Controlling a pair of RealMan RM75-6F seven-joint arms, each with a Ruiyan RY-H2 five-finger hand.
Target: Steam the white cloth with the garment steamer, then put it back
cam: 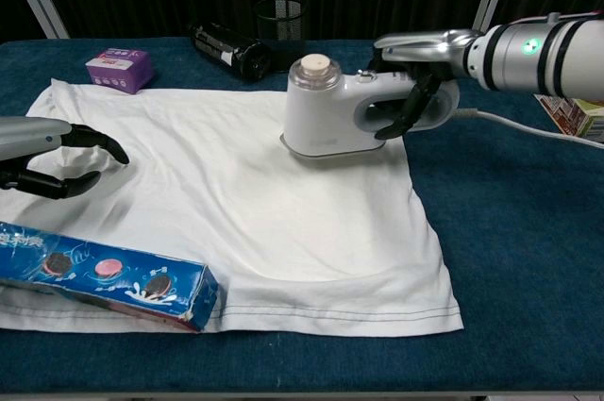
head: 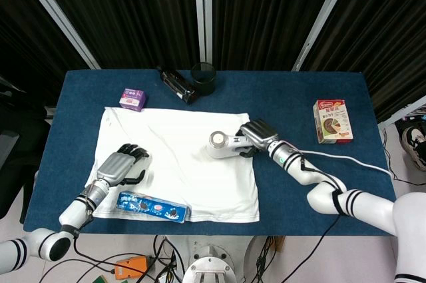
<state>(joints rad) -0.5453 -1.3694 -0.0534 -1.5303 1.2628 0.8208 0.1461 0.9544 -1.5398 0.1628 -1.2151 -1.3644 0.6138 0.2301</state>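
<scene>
The white cloth (head: 180,163) (cam: 236,203) lies spread flat over the blue table. A white garment steamer (head: 223,144) (cam: 330,118) stands on the cloth's right part, its base on the fabric. My right hand (head: 258,134) (cam: 415,75) grips the steamer's handle, fingers wrapped through it. A white cord (head: 346,160) trails from the steamer to the right. My left hand (head: 120,165) (cam: 42,156) rests over the cloth's left edge with fingers spread and nothing in it.
A blue biscuit box (head: 153,206) (cam: 104,274) lies on the cloth's front left corner. A purple box (head: 132,98), a black bottle (head: 176,84) and a mesh cup (head: 203,77) stand at the back. A snack box (head: 333,120) is at the right.
</scene>
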